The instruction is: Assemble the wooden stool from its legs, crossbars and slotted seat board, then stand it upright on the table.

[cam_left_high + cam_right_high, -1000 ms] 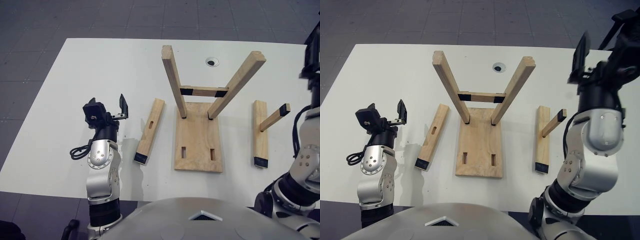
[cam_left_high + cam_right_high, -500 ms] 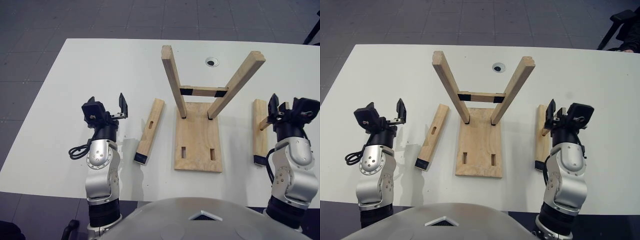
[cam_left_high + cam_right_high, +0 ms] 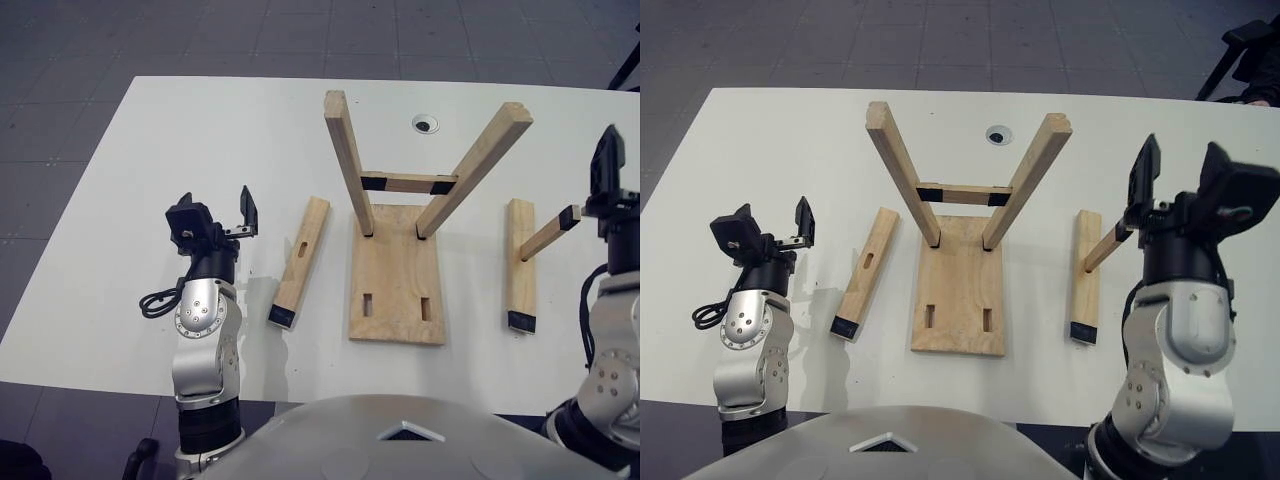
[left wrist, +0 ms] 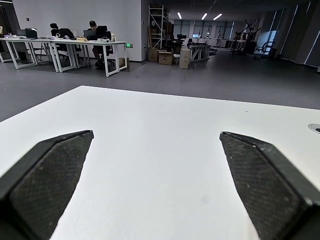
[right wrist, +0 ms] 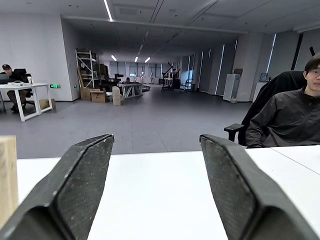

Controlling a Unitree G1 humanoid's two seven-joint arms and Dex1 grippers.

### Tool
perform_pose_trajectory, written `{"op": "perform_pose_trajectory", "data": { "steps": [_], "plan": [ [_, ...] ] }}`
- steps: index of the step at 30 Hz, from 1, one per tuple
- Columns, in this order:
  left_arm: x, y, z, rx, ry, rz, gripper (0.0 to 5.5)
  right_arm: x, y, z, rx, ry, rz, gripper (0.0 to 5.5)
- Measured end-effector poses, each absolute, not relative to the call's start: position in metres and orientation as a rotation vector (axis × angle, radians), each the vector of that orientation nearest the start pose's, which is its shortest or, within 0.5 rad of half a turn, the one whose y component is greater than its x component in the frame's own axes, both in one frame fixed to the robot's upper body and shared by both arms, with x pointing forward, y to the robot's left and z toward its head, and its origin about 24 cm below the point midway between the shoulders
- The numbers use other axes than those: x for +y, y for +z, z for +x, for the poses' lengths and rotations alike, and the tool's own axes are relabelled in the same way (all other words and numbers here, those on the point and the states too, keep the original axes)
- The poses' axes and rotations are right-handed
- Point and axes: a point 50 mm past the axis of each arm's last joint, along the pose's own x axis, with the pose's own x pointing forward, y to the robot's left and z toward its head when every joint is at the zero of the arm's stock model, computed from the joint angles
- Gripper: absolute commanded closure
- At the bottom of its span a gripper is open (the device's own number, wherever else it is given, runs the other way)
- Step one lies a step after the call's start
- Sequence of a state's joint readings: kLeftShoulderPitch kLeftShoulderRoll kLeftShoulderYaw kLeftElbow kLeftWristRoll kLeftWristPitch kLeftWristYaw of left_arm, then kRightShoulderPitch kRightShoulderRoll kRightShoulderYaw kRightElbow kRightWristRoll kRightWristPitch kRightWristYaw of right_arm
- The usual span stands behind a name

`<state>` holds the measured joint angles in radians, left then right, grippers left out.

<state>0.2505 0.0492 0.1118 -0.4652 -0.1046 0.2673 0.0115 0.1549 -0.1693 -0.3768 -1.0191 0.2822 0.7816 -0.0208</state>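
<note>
A white table (image 3: 150, 150) stood on a grey tiled floor. Nearest the robot, the left gripper (image 3: 216, 215) hung left of the seat board (image 3: 395, 275), its fingers spread wide with nothing between them. The right gripper (image 3: 1185, 185) was raised to the board's right, only part open and empty. The board lay flat, two slots (image 3: 367, 304) bare at its near end. A loose leg (image 3: 300, 260) lay just left of it. To its right lay another leg (image 3: 519, 265) with a crossbar (image 3: 548, 233) sticking up. At its far end two upright legs (image 3: 348, 160) splayed apart, joined by a second crossbar (image 3: 405, 183).

A round cable port (image 3: 424, 124) shows, with grey floor tiles (image 3: 200, 40) and distant desks (image 4: 75, 44)
</note>
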Motion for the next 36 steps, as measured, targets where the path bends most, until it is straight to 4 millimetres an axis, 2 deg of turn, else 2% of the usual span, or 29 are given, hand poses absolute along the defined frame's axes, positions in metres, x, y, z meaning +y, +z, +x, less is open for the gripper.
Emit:
{"op": "perform_pose_trajectory", "data": {
  "steps": [2,6,11,13,16,19,21,30,33,36],
  "plan": [
    [0.194,0.074,0.201,0.032,0.154,-0.019,0.82,-0.215,0.162,0.161,-0.083,-0.183,-0.049,2.32],
    [0.199,0.077,0.2,0.024,0.165,-0.007,0.82,-0.207,0.157,0.141,-0.123,-0.161,-0.03,2.32],
    [0.197,0.078,0.2,0.022,0.162,-0.012,0.82,-0.189,0.119,0.112,0.131,-0.205,0.048,2.32],
    [0.196,0.079,0.2,0.018,0.163,-0.015,0.82,-0.186,0.108,0.108,0.207,-0.219,0.041,2.32],
    [0.195,0.08,0.2,0.021,0.162,-0.019,0.82,-0.184,0.077,0.103,0.37,-0.249,0.052,2.32],
    [0.195,0.081,0.2,0.021,0.162,-0.02,0.82,-0.183,0.058,0.102,0.474,-0.256,0.038,2.32],
    [0.195,0.082,0.199,0.02,0.162,-0.021,0.82,-0.183,0.05,0.103,0.514,-0.255,0.024,1.93],
    [0.195,0.085,0.196,0.015,0.163,-0.025,0.82,-0.181,0.046,0.111,0.532,-0.232,0.002,0.34],
    [0.195,0.084,0.195,0.027,0.164,-0.026,0.82,-0.181,0.046,0.112,0.536,-0.236,-0.014,0.04],
    [0.195,0.084,0.195,0.028,0.164,-0.026,0.82,-0.183,0.047,0.111,0.538,-0.244,-0.04,0.04]
  ]
}}
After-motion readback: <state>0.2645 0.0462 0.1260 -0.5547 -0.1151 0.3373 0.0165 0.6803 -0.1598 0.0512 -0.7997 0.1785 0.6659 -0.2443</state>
